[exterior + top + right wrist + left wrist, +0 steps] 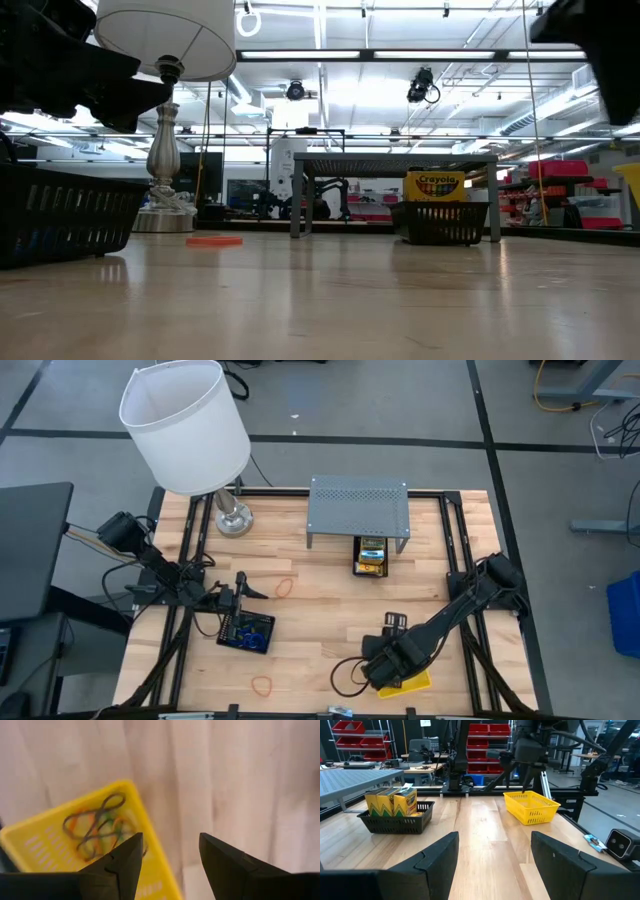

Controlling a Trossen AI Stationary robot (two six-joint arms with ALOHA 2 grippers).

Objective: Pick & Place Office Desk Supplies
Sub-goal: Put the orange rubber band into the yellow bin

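My right gripper (170, 855) points down, open, above the table beside a yellow tray (75, 845) at the near right; nothing is between its fingers. Several coloured rubber bands (97, 827) lie in that tray (412, 684). My left gripper (495, 855) stands open and level at the table's left (245, 592), holding nothing. Yellow-and-green crayon boxes (392, 802) stand upright in a black mesh tray (370, 558) partly under the grey shelf. A second black mesh tray (247, 632) rests on the table near my left gripper. Orange rubber bands (285, 587) (263, 684) lie flat on the wood.
A grey perforated shelf (358, 510) stands at the far middle and a white-shaded lamp (185, 425) at the far left. Black rails (455, 545) run along the table's sides. Bare wood lies open in the middle (320, 620).
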